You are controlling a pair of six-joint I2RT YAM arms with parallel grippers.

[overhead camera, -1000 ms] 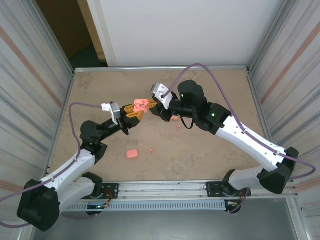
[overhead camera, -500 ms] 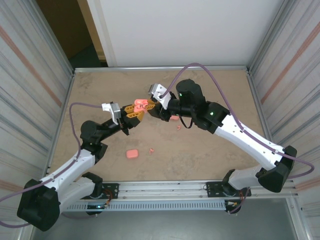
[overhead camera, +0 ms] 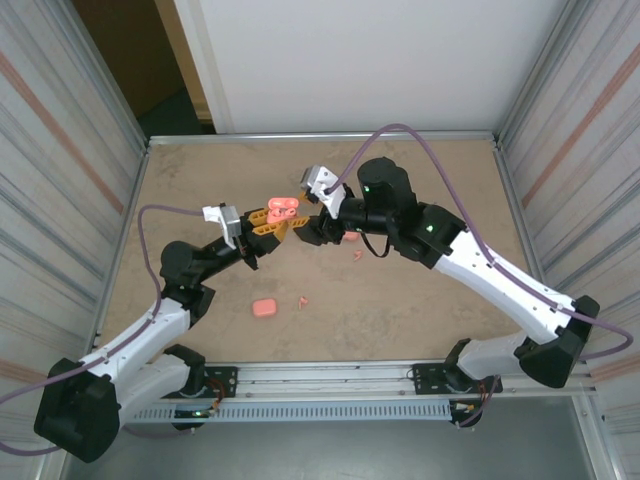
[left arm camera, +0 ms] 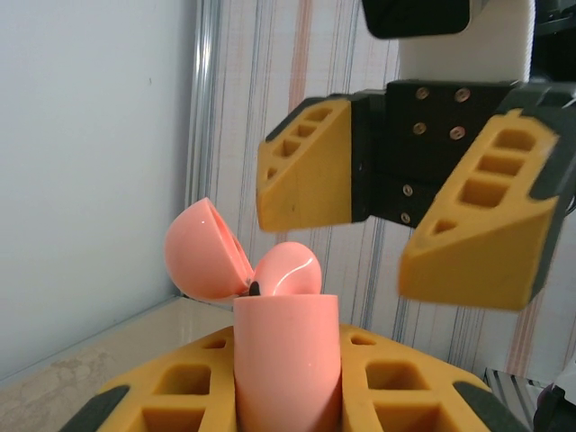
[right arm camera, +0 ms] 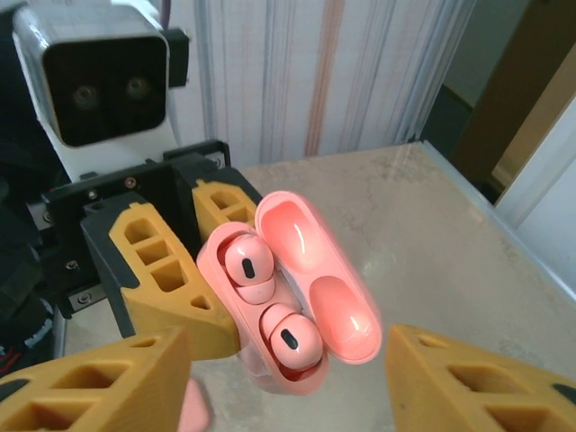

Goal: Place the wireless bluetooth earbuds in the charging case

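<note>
My left hand [overhead camera: 272, 224] is clamped on the open case [right arm camera: 315, 279], held above the surface [overhead camera: 200, 180]. Two earbuds [right arm camera: 249, 264] sit in its sockets. My right hand [left arm camera: 369, 247], fingers spread and empty, faces it closely.

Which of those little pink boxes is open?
The box gripped by the left fingers: its lid is flipped back, with two earbuds seated inside. The loose box on the table looks shut.
</note>
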